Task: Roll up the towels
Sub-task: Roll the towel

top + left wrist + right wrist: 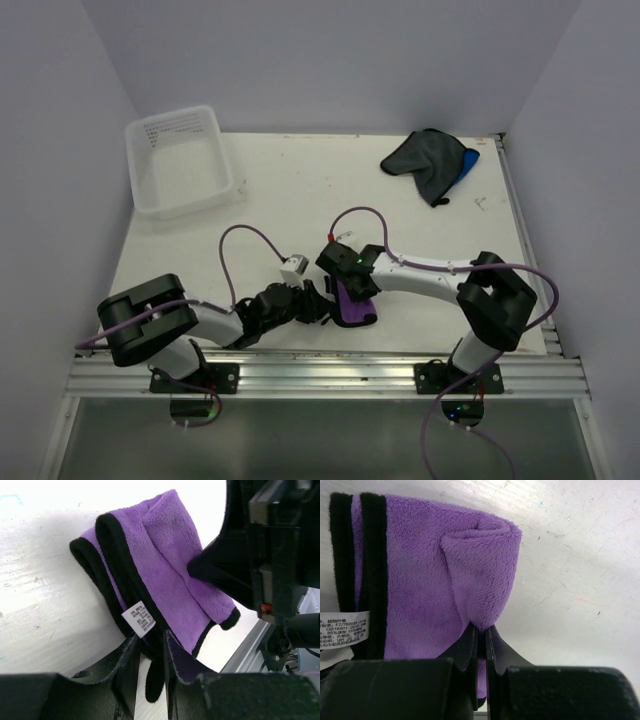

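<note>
The purple towel (355, 305) with black edging lies partly rolled near the table's front edge. My left gripper (150, 647) is part open at its black-edged corner beside the white label (138, 619). My right gripper (481, 632) is shut on the rolled purple fold (480, 570). In the top view my left gripper (322, 303) and my right gripper (352, 285) meet over the towel. The dark grey-black towel (425, 155) lies crumpled at the far right, over the bright blue towel (469, 160), of which only an edge shows.
A clear plastic tub (180, 160) stands at the far left corner. The metal rail (330, 375) runs along the table's front edge, close to the purple towel. White walls enclose the table on the left, back and right.
</note>
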Robot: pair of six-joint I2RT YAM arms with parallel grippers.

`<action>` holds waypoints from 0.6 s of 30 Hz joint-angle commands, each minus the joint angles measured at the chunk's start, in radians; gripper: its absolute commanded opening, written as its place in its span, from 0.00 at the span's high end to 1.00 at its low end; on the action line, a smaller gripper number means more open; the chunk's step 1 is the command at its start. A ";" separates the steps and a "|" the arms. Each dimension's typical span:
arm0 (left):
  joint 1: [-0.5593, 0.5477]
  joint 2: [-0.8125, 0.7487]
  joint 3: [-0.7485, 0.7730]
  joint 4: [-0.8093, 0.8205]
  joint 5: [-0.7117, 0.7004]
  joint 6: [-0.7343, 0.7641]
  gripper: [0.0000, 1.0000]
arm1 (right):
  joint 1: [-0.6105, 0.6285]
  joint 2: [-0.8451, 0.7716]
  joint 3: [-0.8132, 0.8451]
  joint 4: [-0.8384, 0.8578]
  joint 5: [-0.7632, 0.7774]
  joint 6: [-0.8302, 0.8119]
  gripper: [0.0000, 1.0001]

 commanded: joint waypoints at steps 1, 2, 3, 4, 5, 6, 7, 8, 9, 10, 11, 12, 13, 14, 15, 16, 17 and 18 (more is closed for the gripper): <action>-0.008 0.044 0.043 0.095 -0.007 -0.016 0.72 | 0.026 0.014 0.054 -0.056 0.058 0.042 1.00; -0.008 0.053 0.049 0.102 -0.005 -0.017 0.72 | 0.031 0.016 0.059 -0.060 0.067 0.045 1.00; -0.011 0.059 0.050 0.111 -0.005 -0.025 0.73 | 0.036 0.017 0.060 -0.066 0.077 0.056 1.00; -0.013 0.070 0.047 0.121 -0.005 -0.028 0.73 | 0.043 0.023 0.066 -0.079 0.093 0.065 1.00; -0.016 0.071 0.047 0.134 -0.008 -0.031 0.73 | 0.048 0.039 0.080 -0.106 0.125 0.074 1.00; -0.019 0.071 0.046 0.135 -0.011 -0.036 0.73 | 0.057 0.046 0.083 -0.114 0.133 0.097 1.00; -0.021 0.070 0.044 0.138 -0.024 -0.036 0.74 | 0.059 0.053 0.079 -0.108 0.136 0.108 1.00; -0.028 0.067 0.038 0.140 -0.028 -0.037 0.74 | 0.062 0.065 0.076 -0.105 0.134 0.128 1.00; -0.031 0.055 0.033 0.138 -0.044 -0.034 0.74 | 0.065 0.076 0.073 -0.102 0.133 0.139 1.00; -0.034 0.048 0.032 0.131 -0.048 -0.034 0.74 | 0.068 0.089 0.074 -0.106 0.143 0.151 1.00; -0.039 0.044 0.027 0.122 -0.053 -0.034 0.74 | 0.075 0.117 0.079 -0.109 0.150 0.175 1.00; -0.039 0.035 0.027 0.115 -0.056 -0.040 0.74 | 0.080 0.134 0.083 -0.114 0.156 0.186 1.00; -0.040 0.031 0.023 0.114 -0.061 -0.045 0.74 | 0.088 0.148 0.099 -0.131 0.169 0.200 1.00; -0.041 0.031 0.015 0.114 -0.062 -0.050 0.74 | 0.095 0.160 0.108 -0.138 0.192 0.226 1.00; -0.041 0.031 0.012 0.115 -0.065 -0.060 0.74 | 0.108 0.186 0.114 -0.143 0.200 0.238 1.00; -0.041 0.033 0.009 0.115 -0.065 -0.065 0.74 | 0.115 0.192 0.119 -0.148 0.217 0.267 1.00; -0.041 0.038 0.006 0.118 -0.064 -0.074 0.74 | 0.120 0.204 0.122 -0.149 0.228 0.281 1.00; -0.041 0.041 0.003 0.128 -0.061 -0.079 0.74 | 0.121 0.209 0.126 -0.152 0.232 0.292 1.00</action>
